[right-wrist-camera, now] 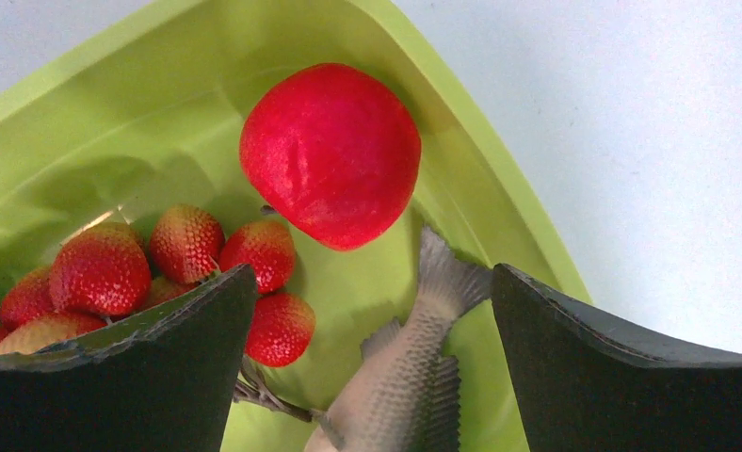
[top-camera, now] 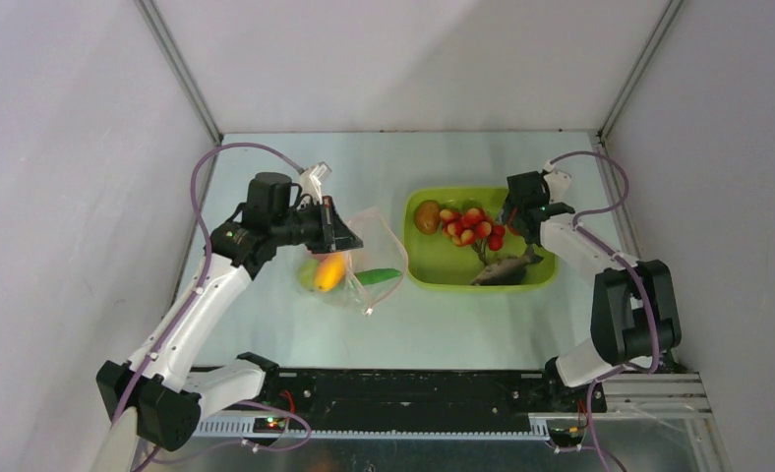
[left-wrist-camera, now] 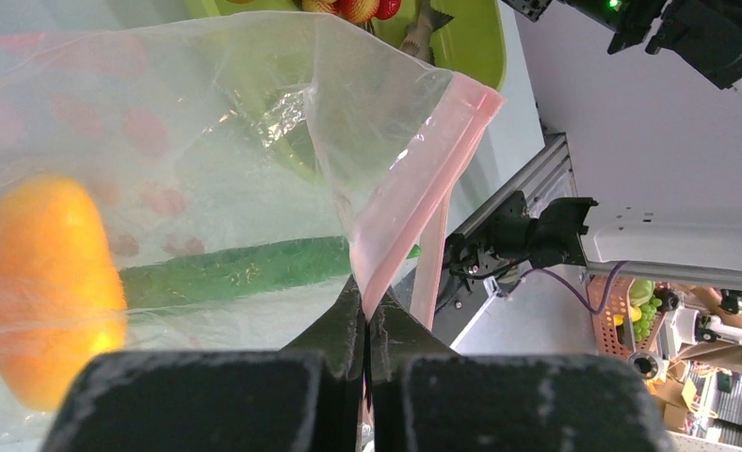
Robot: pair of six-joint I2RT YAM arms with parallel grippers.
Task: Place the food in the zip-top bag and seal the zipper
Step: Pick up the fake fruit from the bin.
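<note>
Zip-top bag (top-camera: pixel 369 261) found left of the surface's (top-camera: pixel 266 324) middle, body resting down, mouth corner lifted. Pinkish-red zipper (left-wrist-camera: pixel 424 179) unsealed, mouth gaping toward the right edge. Left hand (top-camera: pixel 336 224) pressed together on the zipper strip at the bag's corner, fingertips (left-wrist-camera: pixel 348 325) clamped with the plastic between them.

Seen through the clear plastic: orange-yellow piece (left-wrist-camera: pixel 52 282) and long green pod (left-wrist-camera: pixel 226 271), side by side and touching. Pale green round piece (top-camera: pixel 308 275) just beside the orange one on its left; in or out of the bag not determinable.

Lime-green tub (top-camera: pixel 482 287) right of the surface's middle, just beside the bag's mouth. Noted in the tub: brown kiwi (top-camera: pixel 427 216) at the far left corner, strawberries (top-camera: pixel 470 226) heaped in the middle, grey fish (top-camera: pixel 506 267) along the near right side, red tomato (right-wrist-camera: pixel 330 155) against the tub's wall, close to the fish's tail.

Right hand (right-wrist-camera: pixel 372 282) held over the tub's right end, fingers wide apart, gripping nothing, tomato and fish tail visible between them.
</note>
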